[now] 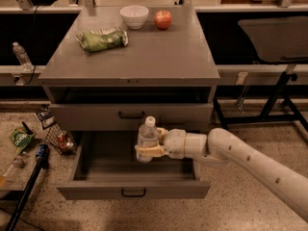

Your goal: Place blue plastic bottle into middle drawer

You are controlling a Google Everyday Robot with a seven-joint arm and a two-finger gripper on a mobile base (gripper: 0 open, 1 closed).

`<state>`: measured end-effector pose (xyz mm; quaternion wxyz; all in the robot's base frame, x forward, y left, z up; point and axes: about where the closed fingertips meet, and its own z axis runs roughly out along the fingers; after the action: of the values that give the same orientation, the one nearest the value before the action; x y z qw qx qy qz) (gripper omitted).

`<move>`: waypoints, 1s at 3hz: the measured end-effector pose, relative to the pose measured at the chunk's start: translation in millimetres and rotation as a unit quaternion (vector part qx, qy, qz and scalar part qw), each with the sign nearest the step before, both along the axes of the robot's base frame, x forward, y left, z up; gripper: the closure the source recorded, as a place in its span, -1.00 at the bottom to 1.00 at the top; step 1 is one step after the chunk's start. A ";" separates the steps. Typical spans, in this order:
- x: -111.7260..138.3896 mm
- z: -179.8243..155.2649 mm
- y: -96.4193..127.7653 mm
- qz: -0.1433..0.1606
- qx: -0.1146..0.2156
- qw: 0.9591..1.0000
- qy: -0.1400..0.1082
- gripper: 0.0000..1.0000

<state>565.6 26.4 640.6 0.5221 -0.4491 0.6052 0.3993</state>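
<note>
The blue plastic bottle [147, 138], clear and ribbed with a white cap, stands upright in my gripper [149, 149], whose cream fingers are shut around its lower half. It hangs above the open middle drawer [132, 189], a wide grey drawer pulled out at the cabinet's bottom with a small black handle on its front. The drawer's inside looks empty. My white arm [250, 165] reaches in from the right. The upper handled drawer [131, 115] is closed just behind the bottle's cap.
On the grey cabinet top [144, 57] lie a green chip bag [102, 38], a white bowl [134, 16] and a red apple [163, 19]. A small clear bottle [21, 55] stands far left. Litter and a blue-handled tool [33, 170] lie on the left floor.
</note>
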 end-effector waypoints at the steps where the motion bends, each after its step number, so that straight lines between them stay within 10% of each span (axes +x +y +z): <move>1: 6.8 -56.7 -0.6 0.025 0.003 1.000 0.005 1.00; 3: 10.0 -68.3 8.5 0.036 0.011 0.999 0.007 1.00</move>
<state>575.6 34.9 572.3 0.5079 -0.4618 0.5882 0.4275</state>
